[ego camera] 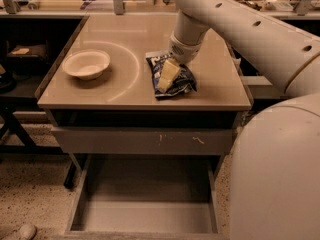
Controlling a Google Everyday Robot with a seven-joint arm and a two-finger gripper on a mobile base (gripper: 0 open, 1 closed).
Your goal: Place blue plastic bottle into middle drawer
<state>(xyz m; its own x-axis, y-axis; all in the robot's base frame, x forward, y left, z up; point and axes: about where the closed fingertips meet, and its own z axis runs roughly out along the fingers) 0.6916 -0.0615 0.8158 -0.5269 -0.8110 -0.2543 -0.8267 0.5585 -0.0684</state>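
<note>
The blue plastic bottle is in fact a crinkly dark blue chip bag (181, 80) with white lettering. It lies on the tan tabletop (125, 49), right of centre, near the front edge. My gripper (166, 79) reaches down from the white arm and rests on the bag's left half, with one pale finger (168, 74) lying over it. The middle drawer (145, 201) is a wide shallow grey metal drawer. It stands pulled out below the table front, and its flat floor is bare.
A white bowl (86, 63) sits on the left of the tabletop. A shut grey drawer front (142, 140) with pale scratches is under the table edge. My white arm and body (275, 159) fill the right side. Shelves and dark cabinets stand behind and to the left.
</note>
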